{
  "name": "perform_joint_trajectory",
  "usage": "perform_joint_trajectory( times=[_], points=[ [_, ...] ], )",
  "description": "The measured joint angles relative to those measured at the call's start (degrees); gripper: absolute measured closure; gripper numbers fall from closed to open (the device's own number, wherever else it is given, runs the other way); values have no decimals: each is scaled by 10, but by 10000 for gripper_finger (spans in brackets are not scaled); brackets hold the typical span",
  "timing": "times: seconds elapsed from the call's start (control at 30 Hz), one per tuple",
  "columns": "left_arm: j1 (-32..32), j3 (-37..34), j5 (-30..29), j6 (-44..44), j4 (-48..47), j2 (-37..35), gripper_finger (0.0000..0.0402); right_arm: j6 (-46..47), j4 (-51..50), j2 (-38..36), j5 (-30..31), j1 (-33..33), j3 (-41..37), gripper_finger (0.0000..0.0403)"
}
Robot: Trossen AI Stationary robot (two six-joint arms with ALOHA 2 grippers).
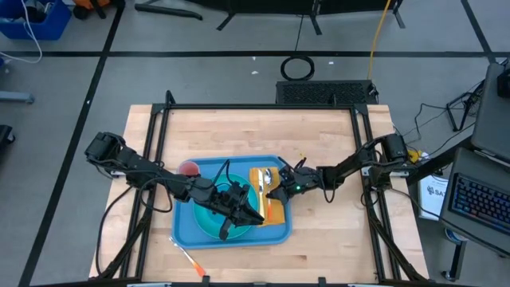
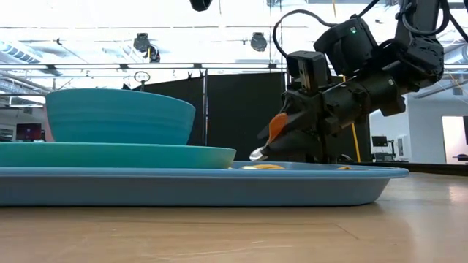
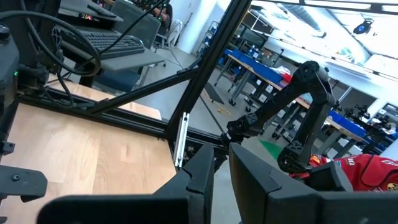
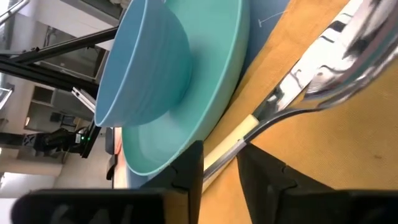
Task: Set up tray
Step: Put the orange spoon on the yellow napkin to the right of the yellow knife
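Our right gripper (image 1: 273,189) hangs over the tray (image 1: 185,233) mid-tabletop in the high view, our left gripper (image 1: 239,209) above the bowl (image 1: 209,215). Low view: bowl on plate (image 2: 117,155), spoon (image 2: 257,154) beneath the right gripper. Left wrist: fingers nearly together, empty. Right wrist: fingers slightly parted astride the spoon handle over an orange napkin (image 4: 348,149).

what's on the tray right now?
On the tray: a cyan plate with a blue bowl on it, an orange napkin beside them, and a spoon at the right gripper's fingers, over the napkin. The arms hide part of the tray from above.
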Motion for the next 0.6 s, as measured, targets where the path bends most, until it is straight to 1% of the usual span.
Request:
perform_joint_trajectory(
  times=[0.17, 0.3, 0.6],
  points=[
    [0, 0, 0, 0, 0, 0, 348, 10, 22, 1, -39, 0, -1, 305],
    [0, 0, 0, 0, 0, 0, 348, 13, 45, 2, -57, 0, -1, 305],
    [0, 0, 0, 0, 0, 0, 348, 3, 49, 2, -61, 1, -1, 305]
  ],
)
